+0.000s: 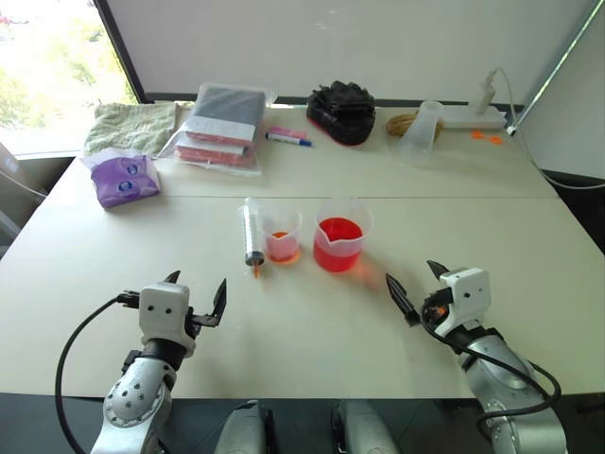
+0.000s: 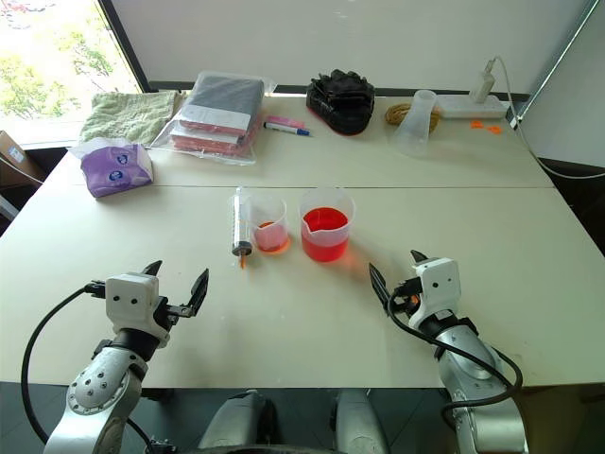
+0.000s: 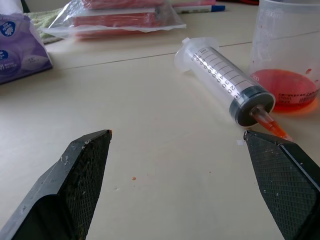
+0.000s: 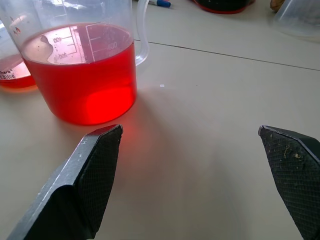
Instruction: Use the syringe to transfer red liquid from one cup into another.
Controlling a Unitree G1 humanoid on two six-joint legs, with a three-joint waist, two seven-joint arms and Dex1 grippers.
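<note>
The syringe point(image 1: 251, 233) lies flat on the white table point(image 1: 312, 326), empty, its orange tip toward me and its barrel just beside the small clear cup point(image 1: 281, 234), on that cup's left. The small cup holds a shallow layer of red liquid point(image 3: 285, 90). To its right, close by, stands the spouted beaker point(image 1: 338, 235), filled about halfway with red liquid.

My left gripper point(image 1: 194, 298) hovers nearer me than the syringe, fingers spread wide, holding nothing. My right gripper point(image 1: 416, 285) hovers to the right of the beaker, fingers likewise spread, holding nothing.

Along the far edge of the table: a purple tissue pack point(image 1: 124, 179), a bagged stack of books point(image 1: 220, 126), a marker pen point(image 1: 287, 138) and a frosted cup point(image 1: 422, 132).
</note>
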